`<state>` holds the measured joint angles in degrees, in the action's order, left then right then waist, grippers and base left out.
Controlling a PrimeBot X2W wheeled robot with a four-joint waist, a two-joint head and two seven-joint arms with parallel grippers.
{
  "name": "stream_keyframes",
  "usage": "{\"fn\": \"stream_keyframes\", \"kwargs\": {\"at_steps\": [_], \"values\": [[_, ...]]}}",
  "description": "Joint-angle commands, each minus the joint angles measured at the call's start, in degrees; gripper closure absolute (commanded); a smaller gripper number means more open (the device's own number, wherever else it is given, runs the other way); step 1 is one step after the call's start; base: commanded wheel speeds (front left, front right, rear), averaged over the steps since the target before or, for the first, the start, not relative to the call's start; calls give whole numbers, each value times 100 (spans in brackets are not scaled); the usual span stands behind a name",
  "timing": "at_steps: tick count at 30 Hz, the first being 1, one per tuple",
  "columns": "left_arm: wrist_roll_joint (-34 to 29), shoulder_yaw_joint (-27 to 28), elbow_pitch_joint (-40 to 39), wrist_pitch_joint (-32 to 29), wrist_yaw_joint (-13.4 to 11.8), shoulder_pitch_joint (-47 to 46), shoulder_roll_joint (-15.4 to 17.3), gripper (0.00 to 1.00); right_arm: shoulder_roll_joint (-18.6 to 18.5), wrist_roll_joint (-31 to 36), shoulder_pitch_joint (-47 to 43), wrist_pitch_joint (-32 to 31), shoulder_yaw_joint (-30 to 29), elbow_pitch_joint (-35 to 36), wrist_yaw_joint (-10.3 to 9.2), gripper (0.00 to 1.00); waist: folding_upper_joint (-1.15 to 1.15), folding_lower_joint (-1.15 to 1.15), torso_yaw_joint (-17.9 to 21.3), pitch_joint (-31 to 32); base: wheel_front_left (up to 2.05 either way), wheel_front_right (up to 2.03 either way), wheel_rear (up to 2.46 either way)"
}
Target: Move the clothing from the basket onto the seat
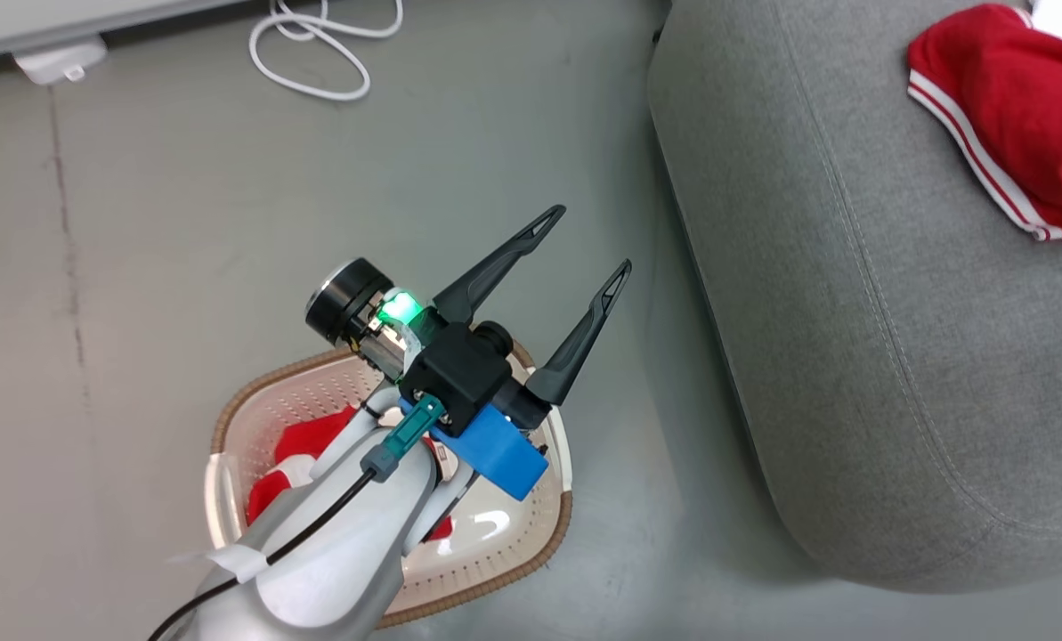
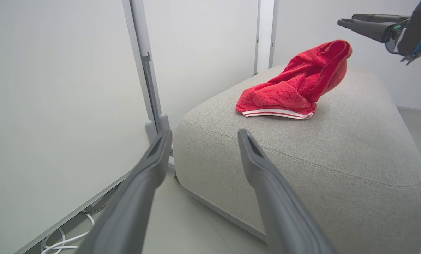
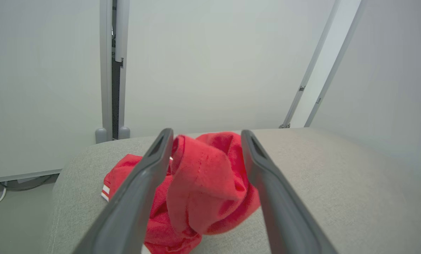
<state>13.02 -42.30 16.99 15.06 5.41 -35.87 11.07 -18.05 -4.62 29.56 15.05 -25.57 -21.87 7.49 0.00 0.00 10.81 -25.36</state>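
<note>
In the head view the left pincer (image 1: 591,239) sits at the middle of the frame on its pale forearm, which comes up from the lower left. Its two dark fingers are spread wide, point toward the upper right and hold nothing. Directly below it, at the lower centre of the frame, the basket (image 1: 228,427) stands on the grey floor (image 1: 166,231). A red garment (image 1: 304,441) lies inside the basket, partly hidden by the forearm. The seat (image 1: 851,356) takes up the right side of the frame, close beside the basket but not touching it. A second red garment (image 1: 1011,116), its white stripes showing along one edge, lies crumpled on the seat's top in the upper right corner. A white cable (image 1: 317,53) is looped on the floor at the top of the frame. In the left wrist view the same wide-spread, empty fingers rise from the bottom edge toward the near end of the seat. In the upper right corner of that view the right pincer (image 2: 346,19) hangs above the garment on the seat, clear of it. In the right wrist view its fingers are well parted with nothing clamped, and the bunched red cloth on the grey cushion shows between and beyond them.
</note>
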Motion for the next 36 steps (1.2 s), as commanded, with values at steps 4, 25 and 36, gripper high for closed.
{"fn": "stream_keyframes", "kwargs": {"at_steps": [4, 25, 36], "values": [[-27, 183, -50, 18, -15, 311, -102, 0, 150, 122, -457, 19, 64, 594, 2, 0, 0, 0, -270, 454, 0, 0, 0], [-49, 2190, -369, 18, -332, 1598, -154, 0, 928, -77, -1467, 20, 1963, 1339, 2, 0, 0, 0, -1203, 1316, 0, 0, 0], [-263, 3139, -377, 18, -278, 2244, -301, 0, 1196, -11, -1917, 20, 2287, 1417, 2, 0, 0, 0, -1461, 1689, 0, 0, 0]]}}
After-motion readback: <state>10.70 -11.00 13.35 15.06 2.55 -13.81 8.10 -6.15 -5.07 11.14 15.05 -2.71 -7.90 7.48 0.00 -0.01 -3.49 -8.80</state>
